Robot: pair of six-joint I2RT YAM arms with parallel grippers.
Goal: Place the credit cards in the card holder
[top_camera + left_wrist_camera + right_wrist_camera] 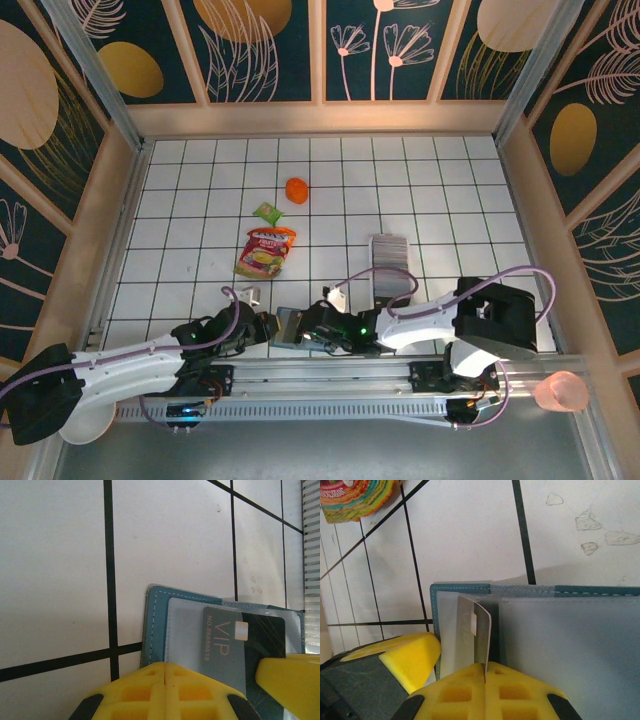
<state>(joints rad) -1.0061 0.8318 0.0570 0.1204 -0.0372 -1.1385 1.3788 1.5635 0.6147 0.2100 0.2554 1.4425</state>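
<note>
**Card going into holder, near centre**

On the table [200,190], the tray [373,262] right of centre holds a packed row of cards [392,262]. The holder [155,625] lies open at the near edge, and the left gripper [165,669] is pressed shut on its soft, floppy rim. The right gripper [485,672] pinches one card [235,645], which looks light, stiff and slick. It is best held by its long edge, and seems partly under the clear sleeve.

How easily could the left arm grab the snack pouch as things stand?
Probably not straight away: the left tool is shut on the card holder, so it would need to lift off and open first. The pouch lies uncovered just beyond.
</note>
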